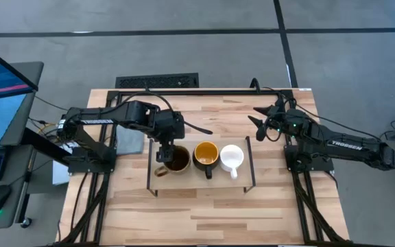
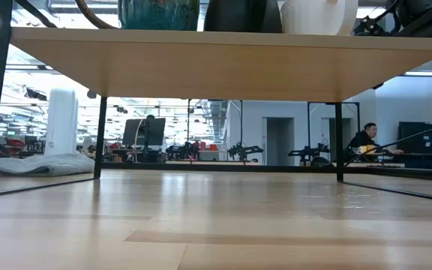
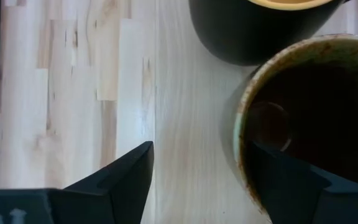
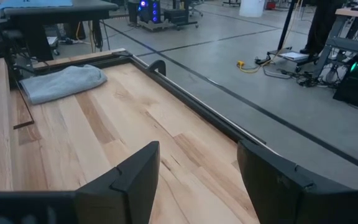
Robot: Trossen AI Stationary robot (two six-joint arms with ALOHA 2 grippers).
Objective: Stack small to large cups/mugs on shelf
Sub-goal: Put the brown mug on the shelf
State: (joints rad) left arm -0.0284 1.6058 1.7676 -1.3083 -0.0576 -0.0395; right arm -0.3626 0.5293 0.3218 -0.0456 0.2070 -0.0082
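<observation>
our left gripper (image 3: 194,180) straddles the olive mug (image 1: 177,160) rim on the shelf (image 1: 245,180), fingers apart to grip it; right gripper (image 4: 197,180) waits open

Three mugs stand in a row on the shelf (image 1: 249,154): large mug (image 1: 177,162) left, middle mug (image 1: 206,155) centre, small mug (image 1: 232,157) right; a cloth (image 1: 127,141) lies left of the shelf.

"TROSSEN" in white capitals on the right arm (image 1: 345,144), along its forearm link, readable in the high view. White lettering also on the left arm (image 1: 96,121), same place on the link, too small to read for certain. No other legible text, labels, numbers or signs in any view.
</observation>
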